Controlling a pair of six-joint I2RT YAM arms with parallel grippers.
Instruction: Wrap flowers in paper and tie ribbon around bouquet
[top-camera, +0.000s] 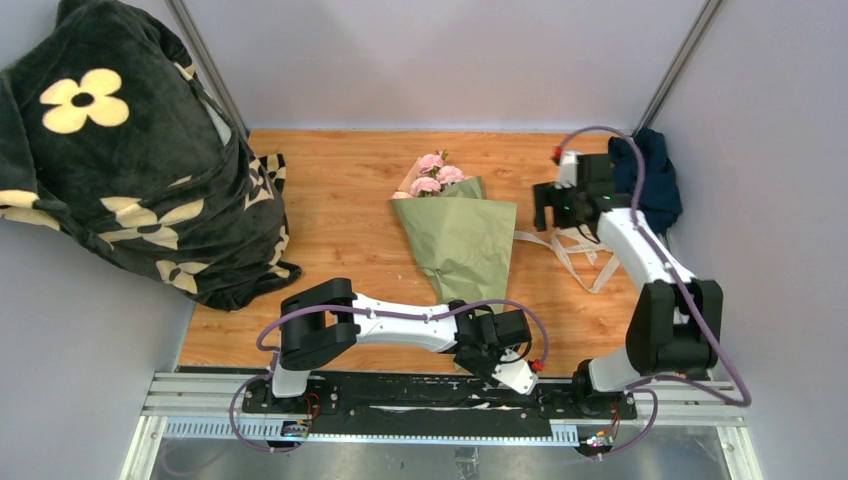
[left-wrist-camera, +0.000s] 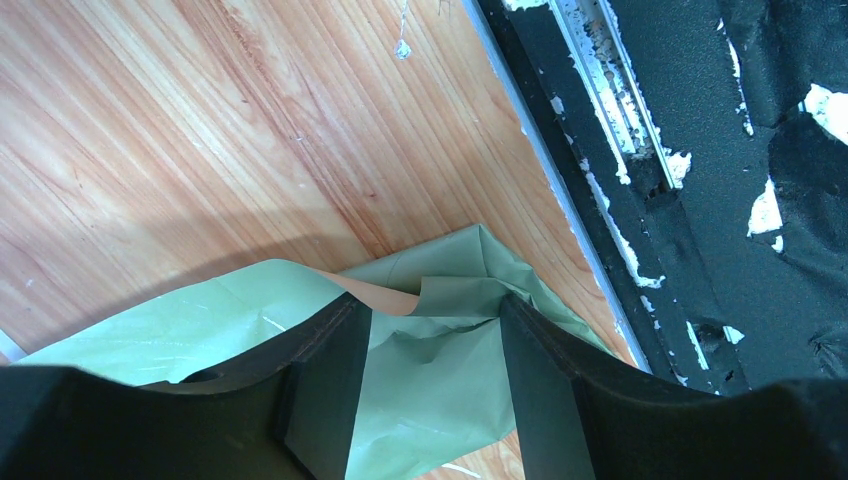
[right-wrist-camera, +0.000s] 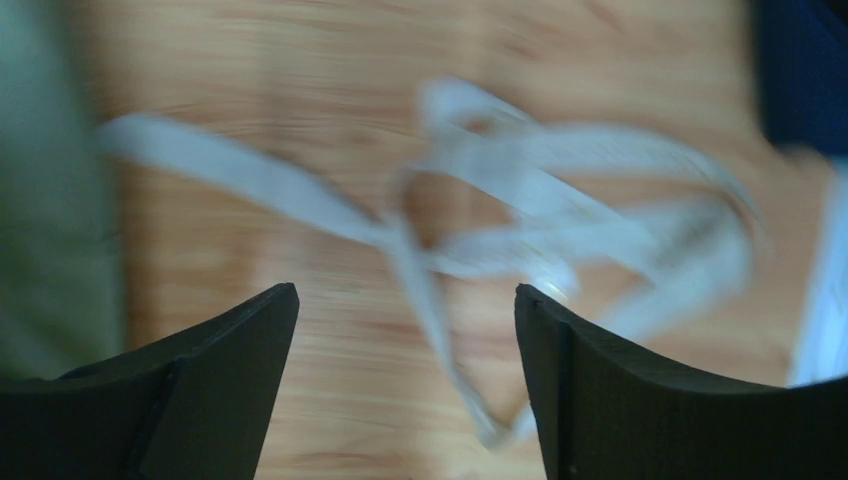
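- The bouquet (top-camera: 455, 235) lies in the middle of the wooden table (top-camera: 340, 200). Its pink flowers (top-camera: 435, 175) point to the far side and its olive-green paper (top-camera: 462, 250) cone narrows toward the near edge.
- We see the left gripper (left-wrist-camera: 430, 318) at the cone's narrow near end. Crumpled paper fills the gap between its fingers (left-wrist-camera: 330, 380), so it is grasping the bouquet there, and a sliver of the tan inner face shows.
- The cream ribbon (right-wrist-camera: 250, 175) lies in loose loops on the table just right of the bouquet.
- The right gripper (right-wrist-camera: 405, 300) hangs over those loops with its jaws spread wide and nothing between them. This view is blurred.
- A dark navy cloth (top-camera: 655, 180) sits at the far right.
- A black blanket (top-camera: 120, 180) with cream flower prints is heaped at the far left.
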